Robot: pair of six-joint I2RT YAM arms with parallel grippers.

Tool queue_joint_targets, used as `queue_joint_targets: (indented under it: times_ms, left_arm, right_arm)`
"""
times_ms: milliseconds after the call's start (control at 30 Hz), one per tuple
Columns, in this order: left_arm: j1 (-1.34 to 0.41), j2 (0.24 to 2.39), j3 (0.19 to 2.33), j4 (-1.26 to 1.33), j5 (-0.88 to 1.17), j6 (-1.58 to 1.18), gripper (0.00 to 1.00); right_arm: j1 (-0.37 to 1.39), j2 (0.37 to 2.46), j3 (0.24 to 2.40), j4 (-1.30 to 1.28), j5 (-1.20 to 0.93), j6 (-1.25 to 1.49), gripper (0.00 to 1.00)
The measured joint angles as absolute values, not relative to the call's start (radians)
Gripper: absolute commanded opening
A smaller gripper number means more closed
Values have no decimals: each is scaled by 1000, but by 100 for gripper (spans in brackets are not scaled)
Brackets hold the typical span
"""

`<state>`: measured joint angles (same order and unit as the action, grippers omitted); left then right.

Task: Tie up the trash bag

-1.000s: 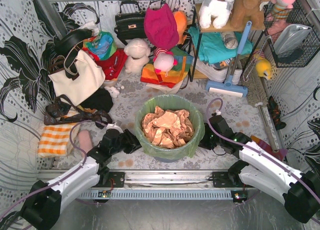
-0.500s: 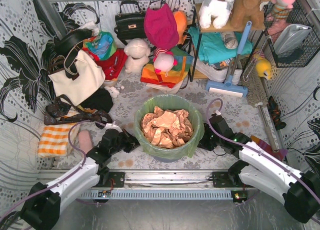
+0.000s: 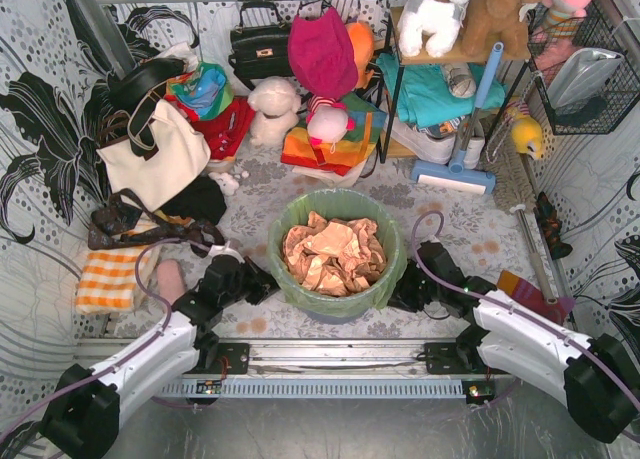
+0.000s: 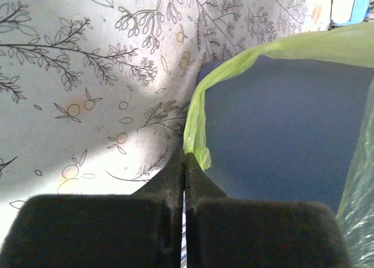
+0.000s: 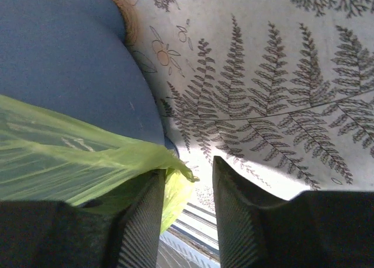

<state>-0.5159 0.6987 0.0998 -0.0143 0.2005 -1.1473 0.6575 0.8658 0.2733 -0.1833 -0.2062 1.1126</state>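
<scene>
Trash bag [image 3: 336, 201]: lines the round bin [image 3: 335, 315] at the centre of the top view. Mouth open, crumpled paper [image 3: 330, 254] heaped inside. The rim is folded out over the bin's lip all round, not gathered and with no knot begun (I judge the task to be at its very start).

Left side of the bag in the top view: left gripper [image 3: 262, 279] at the rim. In its wrist view the jaws are pressed together, with a thin fold of green plastic pinched between the tips. The strip runs up and away along the bin wall. My reading of the hold: a grip on the overhang so the edge can be lifted off the lip.

Right side of the bag: right gripper [image 5: 187, 169] low beside the bin. Jaws apart with a moderate gap. A bunched corner of the bag lies against the inner face of the finger toward the left of that wrist frame, its tip poking into the gap. Nothing is clamped. It is probably lined up to close on the opposite edge, since a knot needs two held edges.

Pose: both arms reach forward from the bottom of the top view, forearms low over the desk [image 3: 250, 194]. The wrists angle inward toward the bin, one on either side (near-symmetrical). The jaws meet the bag's hanging skirt from outside, below the lip.
</scene>
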Motion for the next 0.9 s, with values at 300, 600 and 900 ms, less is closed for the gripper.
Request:
queue_joint_targets:
  times_ms: [300,600,900]
  left_arm:
    - [-516,682,166,-111,162,-1126,0]
    - [-516,546,287,-342,58,-1122,0]
    - [-516,486,469,-564,0,-1086,0]
  right_arm:
    - [657,834,273,-151,-209,1129,0]
    - [657,657,331,-350,-139,1121,0]
    - [657,541,481,-549,-109,1110,0]
